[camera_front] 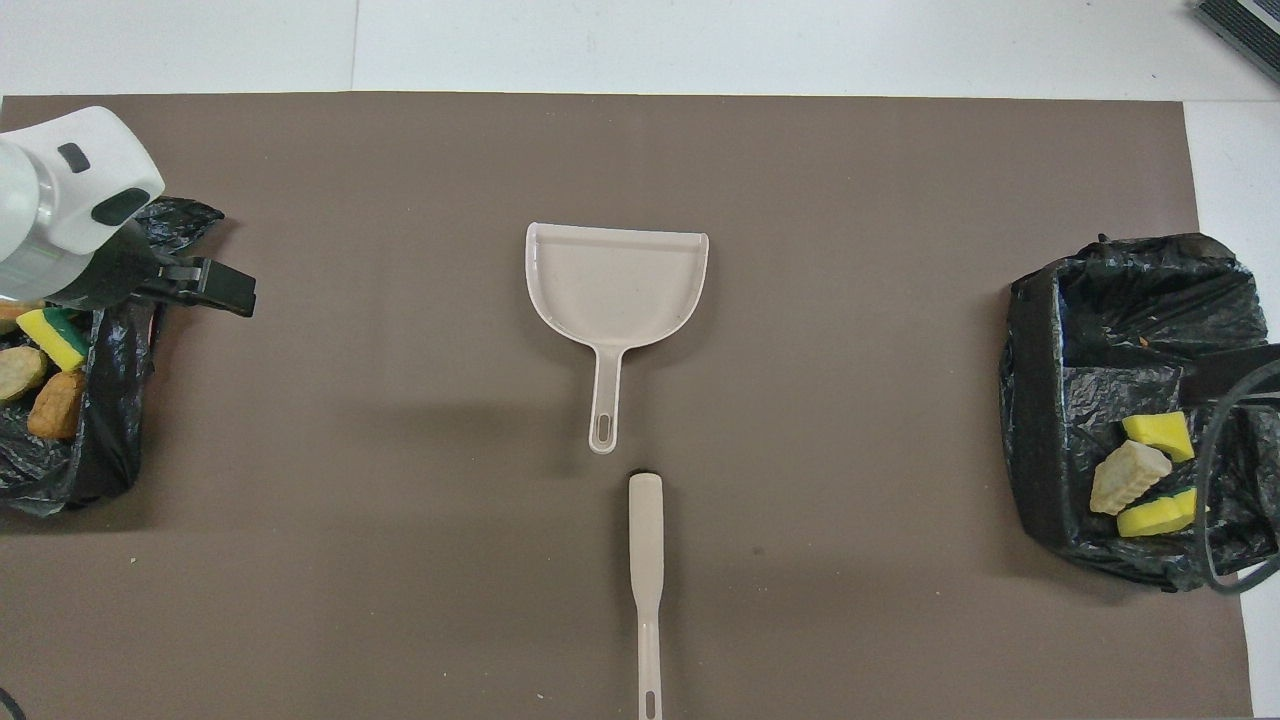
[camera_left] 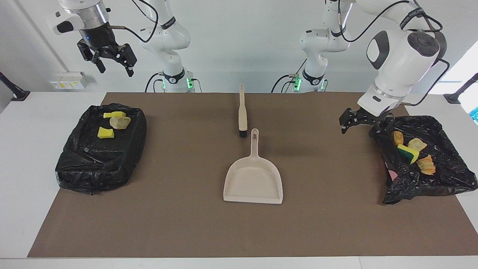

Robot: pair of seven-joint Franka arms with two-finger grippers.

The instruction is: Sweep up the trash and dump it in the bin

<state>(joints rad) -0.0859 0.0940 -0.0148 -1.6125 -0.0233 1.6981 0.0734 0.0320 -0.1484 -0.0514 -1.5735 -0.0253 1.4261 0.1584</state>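
Hanging over the edge of the black plastic-lined bin [camera_left: 425, 157] at the left arm's end of the counter [camera_left: 44, 112], the left gripper [camera_left: 364, 121] has its fingers spread wide and they hold nothing. This bin carries four pieces of trash [camera_left: 410, 151]: one yellow sponge piece with a green back and three tan and brown crumbly lumps, lying close together. The right gripper [camera_left: 110, 61] waits high in the air over the right arm's end of the counter, near its own base; its fingers are also wide apart and empty. Below it, the second black plastic-lined bin [camera_left: 101, 149] holds three more pieces of trash [camera_left: 114, 123], two yellow sponge chunks and one beige lump, all in the part of the bin nearer to the robots. On the brown mat [camera_left: 179, 216], in the middle, the beige plastic dustpan [camera_left: 254, 179] lies flat with its handle toward the robots. The beige brush with dark bristles [camera_left: 242, 112] lies just nearer to the robots, its bristle end near the dustpan handle, not touching it.
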